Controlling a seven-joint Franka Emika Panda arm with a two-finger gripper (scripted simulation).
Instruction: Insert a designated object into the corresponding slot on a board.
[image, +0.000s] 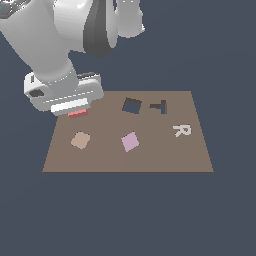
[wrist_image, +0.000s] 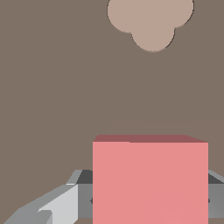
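Observation:
The salmon-red square block (image: 78, 114) lies at the far left corner of the brown board (image: 165, 155), mostly hidden under my hand. My gripper (image: 77, 111) stands straight over it. In the wrist view the block (wrist_image: 150, 179) fills the space between the fingers (wrist_image: 57, 205), and the pads lie against both its sides, so the gripper (wrist_image: 150, 199) is shut on it. The dark square slot (image: 132, 105), slightly rotated, sits at the board's far middle, to the exterior view's right of the gripper.
A dark T-shaped cutout (image: 159, 107) lies just right of the slot. A white letter R (image: 182, 130) is at the right. A lilac diamond-turned square (image: 130, 141) and a tan blob piece (image: 80, 140) lie nearer; the blob shows in the wrist view (wrist_image: 151, 22).

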